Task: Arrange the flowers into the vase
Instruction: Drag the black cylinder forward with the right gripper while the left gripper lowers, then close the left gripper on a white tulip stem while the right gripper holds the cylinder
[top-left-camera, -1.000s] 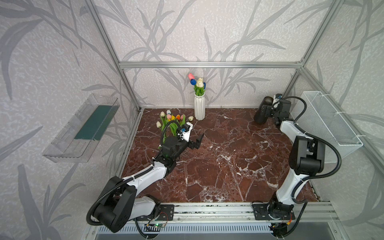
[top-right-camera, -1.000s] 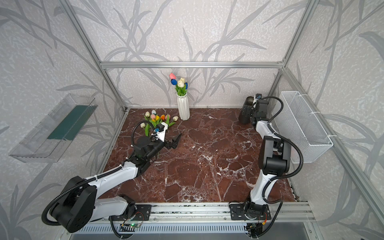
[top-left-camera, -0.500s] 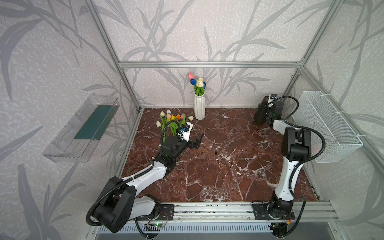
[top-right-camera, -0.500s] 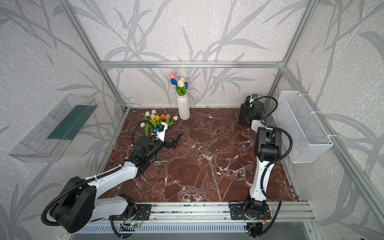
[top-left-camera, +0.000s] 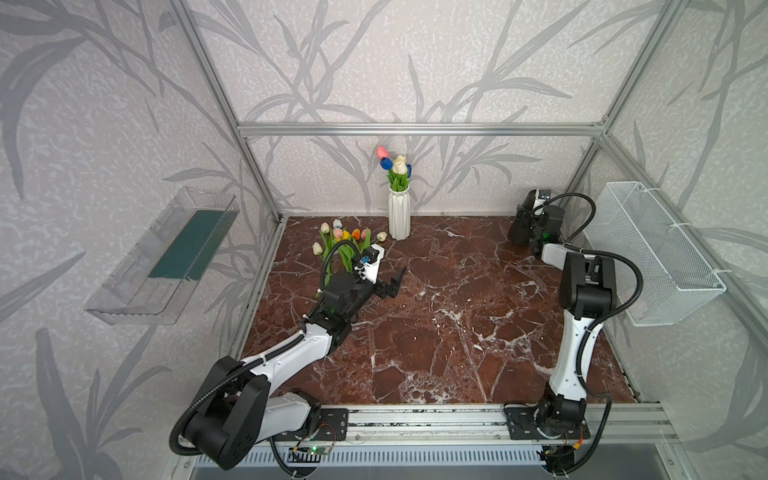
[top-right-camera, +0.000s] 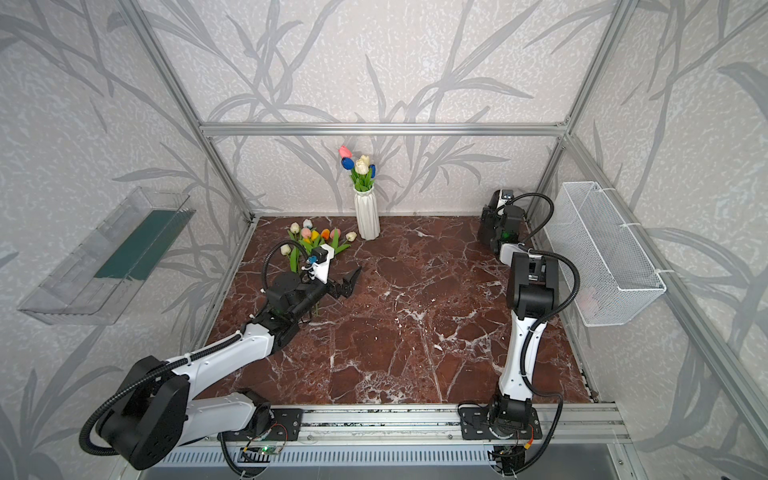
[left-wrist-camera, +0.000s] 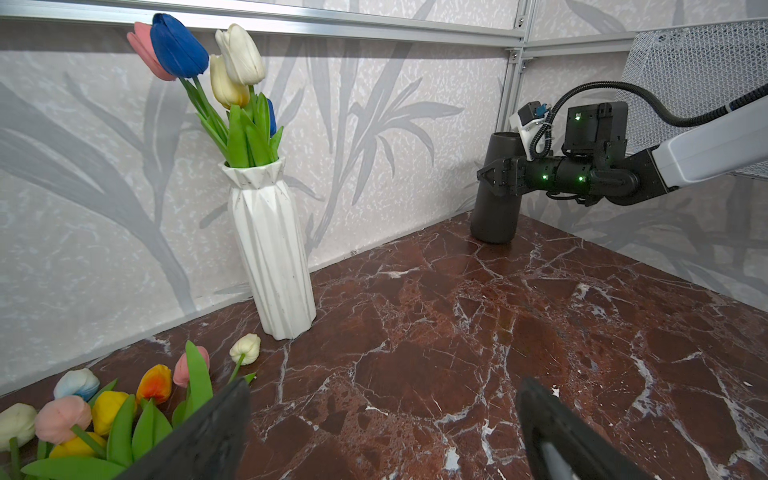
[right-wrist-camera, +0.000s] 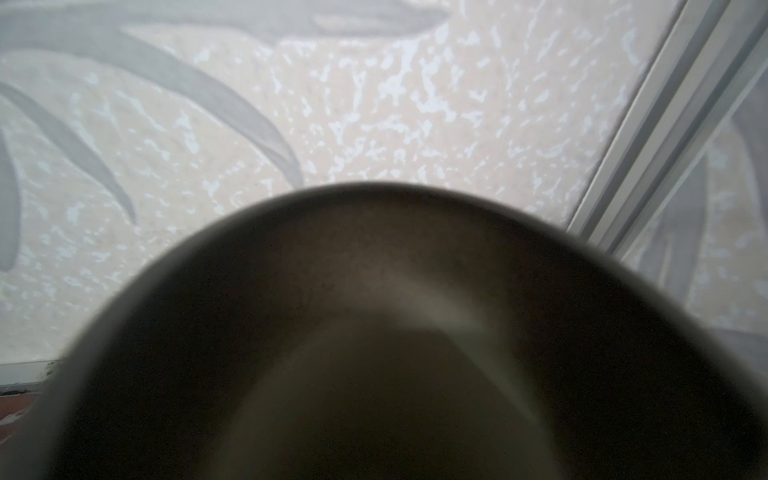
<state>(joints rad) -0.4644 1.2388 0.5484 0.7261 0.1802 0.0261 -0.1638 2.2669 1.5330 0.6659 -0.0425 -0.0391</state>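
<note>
A white ribbed vase (top-left-camera: 399, 216) (top-right-camera: 366, 218) (left-wrist-camera: 270, 257) stands at the back wall and holds several tulips (top-left-camera: 397, 168) (left-wrist-camera: 232, 83). More flowers (top-left-camera: 345, 239) (top-right-camera: 311, 237) (left-wrist-camera: 83, 415) lie in a pile on the marble floor at the back left. My left gripper (top-left-camera: 395, 284) (top-right-camera: 348, 284) (left-wrist-camera: 384, 390) hovers open just right of that pile, with nothing between its fingers. In the back right corner my right gripper (left-wrist-camera: 492, 176) (top-left-camera: 525, 228) is shut on a dark cylinder (left-wrist-camera: 494, 216) (top-right-camera: 488, 232) (right-wrist-camera: 395, 332), which fills the right wrist view and hides the jaws there.
A white wire basket (top-left-camera: 660, 249) hangs on the right wall, close to the right arm's elbow. A clear plastic shelf (top-left-camera: 166, 257) hangs on the left wall. Aluminium frame posts (top-left-camera: 257, 178) stand at the back corners.
The right arm's elbow has swung back toward the corner while its gripper stayed at the dark cylinder and closed in on it. The left arm has not moved.
</note>
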